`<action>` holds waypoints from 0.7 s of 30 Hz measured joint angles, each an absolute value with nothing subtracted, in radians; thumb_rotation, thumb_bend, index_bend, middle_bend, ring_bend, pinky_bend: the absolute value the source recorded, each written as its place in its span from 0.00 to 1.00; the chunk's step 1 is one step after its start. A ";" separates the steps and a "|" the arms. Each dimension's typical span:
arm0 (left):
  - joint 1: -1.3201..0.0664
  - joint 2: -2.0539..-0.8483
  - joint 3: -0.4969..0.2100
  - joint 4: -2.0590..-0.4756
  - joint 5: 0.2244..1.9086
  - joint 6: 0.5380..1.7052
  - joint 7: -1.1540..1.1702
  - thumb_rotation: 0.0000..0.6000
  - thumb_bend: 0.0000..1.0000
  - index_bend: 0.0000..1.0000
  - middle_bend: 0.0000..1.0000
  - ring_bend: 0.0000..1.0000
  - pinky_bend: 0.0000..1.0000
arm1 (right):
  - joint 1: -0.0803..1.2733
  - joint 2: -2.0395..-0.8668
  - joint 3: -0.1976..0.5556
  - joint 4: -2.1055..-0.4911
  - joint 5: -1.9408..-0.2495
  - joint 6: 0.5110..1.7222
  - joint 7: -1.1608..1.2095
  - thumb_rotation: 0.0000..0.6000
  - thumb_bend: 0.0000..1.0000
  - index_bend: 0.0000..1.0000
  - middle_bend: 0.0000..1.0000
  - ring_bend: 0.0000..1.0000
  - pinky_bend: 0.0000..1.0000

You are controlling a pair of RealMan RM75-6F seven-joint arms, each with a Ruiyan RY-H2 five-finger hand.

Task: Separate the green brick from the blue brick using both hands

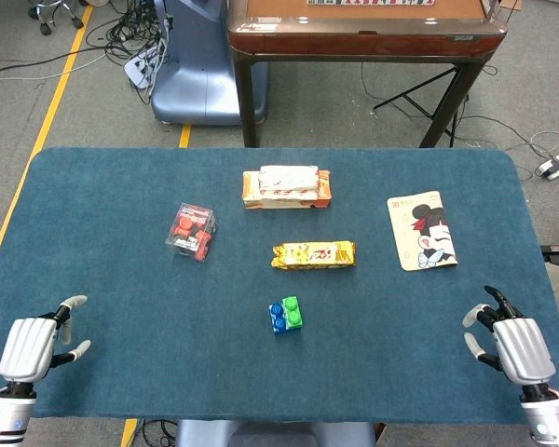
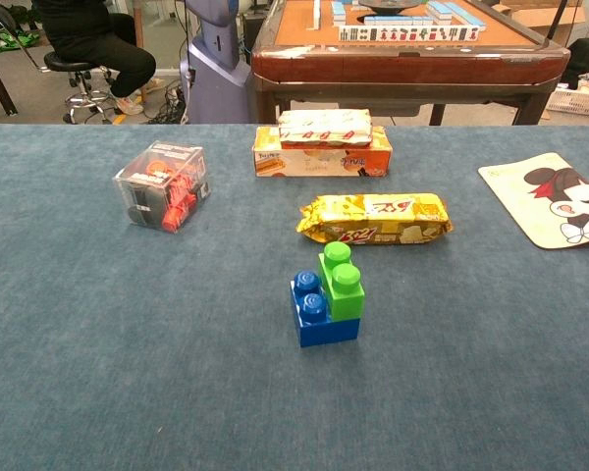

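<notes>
At the table's near left corner the left hand [image 1: 33,346] hovered knuckles up, fingers apart, holding nothing. Further in sat a clear box [image 2: 160,184] of red and black pieces, its label too small to read. Mid-table, the green brick [image 2: 341,283] stood plugged onto the blue brick [image 2: 319,312], well apart from both hands. Behind them lay a yellow snack pack [image 2: 375,218] and an orange carton [image 2: 319,157] with a wrapped packet on top, print illegible. A Mickey Mouse card [image 1: 421,230] lay right. The right hand [image 1: 515,345] hovered at the near right corner, fingers spread, empty.
</notes>
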State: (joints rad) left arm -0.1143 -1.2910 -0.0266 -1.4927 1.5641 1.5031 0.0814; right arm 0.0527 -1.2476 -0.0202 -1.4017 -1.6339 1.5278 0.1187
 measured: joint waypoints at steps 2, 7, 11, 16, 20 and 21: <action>-0.117 -1.292 -0.024 -1.496 1.568 1.500 0.091 1.00 0.13 0.33 0.70 0.69 0.92 | 0.048 -1.254 -0.020 -1.393 -1.632 1.535 0.124 1.00 0.31 0.53 0.46 0.39 0.41; -0.132 -1.299 -0.028 -1.498 1.569 1.486 0.097 1.00 0.13 0.33 0.70 0.69 0.92 | 0.043 -1.281 -0.016 -1.365 -1.626 1.547 0.182 1.00 0.29 0.52 0.42 0.36 0.40; -0.142 -1.305 -0.028 -1.494 1.572 1.473 0.101 1.00 0.13 0.32 0.70 0.69 0.92 | 0.057 -1.295 -0.014 -1.359 -1.638 1.537 0.205 1.00 0.16 0.46 0.51 0.53 0.64; -0.141 -1.307 -0.016 -1.490 1.579 1.471 0.102 1.00 0.13 0.32 0.70 0.69 0.92 | 0.099 -1.279 -0.012 -1.434 -1.662 1.492 0.148 1.00 0.00 0.34 0.82 0.87 0.90; -0.136 -1.310 -0.011 -1.483 1.581 1.478 0.098 1.00 0.13 0.32 0.70 0.69 0.91 | 0.144 -1.252 -0.003 -1.537 -1.675 1.438 0.087 1.00 0.00 0.30 0.93 0.98 0.99; -0.135 -1.310 -0.010 -1.483 1.581 1.479 0.096 1.00 0.13 0.32 0.70 0.69 0.91 | 0.160 -1.243 0.002 -1.572 -1.675 1.418 0.068 1.00 0.00 0.30 0.96 1.00 1.00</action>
State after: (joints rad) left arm -0.1345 -1.3104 -0.0098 -1.4825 1.5807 1.4788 0.0956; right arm 0.1600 -1.2428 0.0025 -1.5722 -1.6755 1.4183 0.0679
